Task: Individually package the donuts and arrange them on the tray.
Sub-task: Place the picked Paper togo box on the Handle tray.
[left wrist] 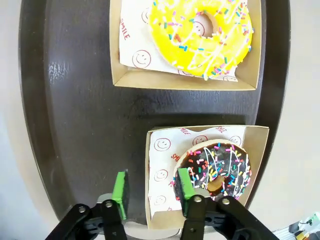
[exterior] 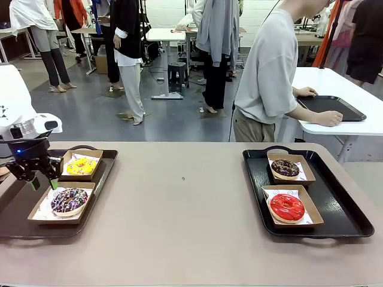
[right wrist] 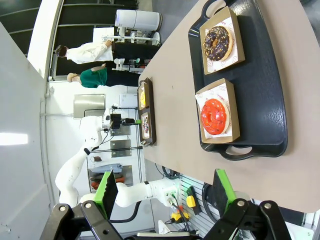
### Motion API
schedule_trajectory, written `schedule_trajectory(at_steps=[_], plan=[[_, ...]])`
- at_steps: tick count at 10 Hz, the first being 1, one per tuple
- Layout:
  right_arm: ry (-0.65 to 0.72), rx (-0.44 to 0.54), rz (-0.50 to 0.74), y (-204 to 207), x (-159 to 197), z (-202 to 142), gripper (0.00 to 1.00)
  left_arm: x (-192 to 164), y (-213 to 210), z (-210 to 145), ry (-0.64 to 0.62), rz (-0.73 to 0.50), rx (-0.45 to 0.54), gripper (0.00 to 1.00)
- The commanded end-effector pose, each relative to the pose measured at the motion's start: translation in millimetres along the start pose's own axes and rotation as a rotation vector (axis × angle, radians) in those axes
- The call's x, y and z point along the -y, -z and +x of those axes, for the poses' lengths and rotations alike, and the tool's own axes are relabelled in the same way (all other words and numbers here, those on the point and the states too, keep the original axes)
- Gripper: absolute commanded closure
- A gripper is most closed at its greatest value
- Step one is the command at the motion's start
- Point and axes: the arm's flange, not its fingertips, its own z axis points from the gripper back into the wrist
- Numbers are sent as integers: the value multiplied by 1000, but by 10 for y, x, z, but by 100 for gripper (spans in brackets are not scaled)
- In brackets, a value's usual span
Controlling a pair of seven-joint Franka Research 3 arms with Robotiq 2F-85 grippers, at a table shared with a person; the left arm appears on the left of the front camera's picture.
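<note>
The tan worktop (exterior: 191,203) runs across the front view. At the far side a person in a grey T-shirt (exterior: 269,72) stands turned toward a white table (exterior: 353,95), both hands on a black tray (exterior: 332,107) that lies on it. Behind, on the grey floor (exterior: 173,113), other people stand near a white desk (exterior: 164,36), with a dark stool (exterior: 178,75) beside its leg. In the right wrist view a white cabinet (right wrist: 137,20) stands far off, and two more people, one in white (right wrist: 90,50) and one in green (right wrist: 97,77), stand near it.
</note>
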Motion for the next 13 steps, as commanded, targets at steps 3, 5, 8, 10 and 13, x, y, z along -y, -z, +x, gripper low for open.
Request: schedule_trajectory(at_steps=[3, 5, 8, 10, 13], plan=[[-10, 3, 19, -9, -16, -9, 0, -14, -152, -82, 18, -78, -31, 34], [-10, 3, 19, -9, -16, -9, 0, 1, -349, -186, 53, -301, -59, 34], [-10, 3, 19, -9, -16, -9, 0, -480, -930, -370, -4, -747, 10, 34], [-10, 3, 19, -9, -16, -9, 0, -944, -989, -424, 8, -928, 54, 34], [-10, 3, 19, -9, -16, -9, 0, -1737, -733, -567, 31, -1207, 162, 34]])
